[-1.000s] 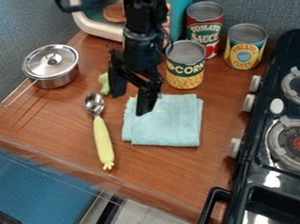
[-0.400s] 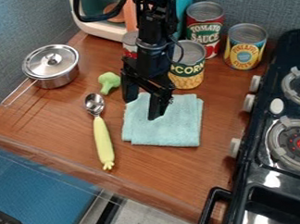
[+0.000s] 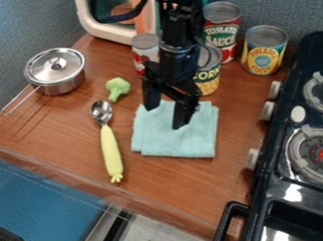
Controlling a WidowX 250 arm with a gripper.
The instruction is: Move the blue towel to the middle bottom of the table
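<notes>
The black gripper (image 3: 164, 118) hangs over the upper part of the folded light blue towel (image 3: 175, 139), its two fingers spread apart with nothing held between them. One finger is over the towel's upper left edge, the other over its middle. Whether the fingertips touch the cloth I cannot tell. The towel lies flat on the brown wooden table (image 3: 173, 184), right of the spoon, and the gripper covers some of its top edge.
Left of the towel lie a spoon with a yellow-green handle (image 3: 111, 151) and a broccoli piece (image 3: 117, 87). A lidded pot (image 3: 56, 71) stands at upper left. Behind are several cans, including a pineapple can (image 3: 264, 50). The stove (image 3: 286, 173) borders the right side.
The gripper has moved to the right over the towel, uncovering the broccoli and a can behind. The towel has not moved.
</notes>
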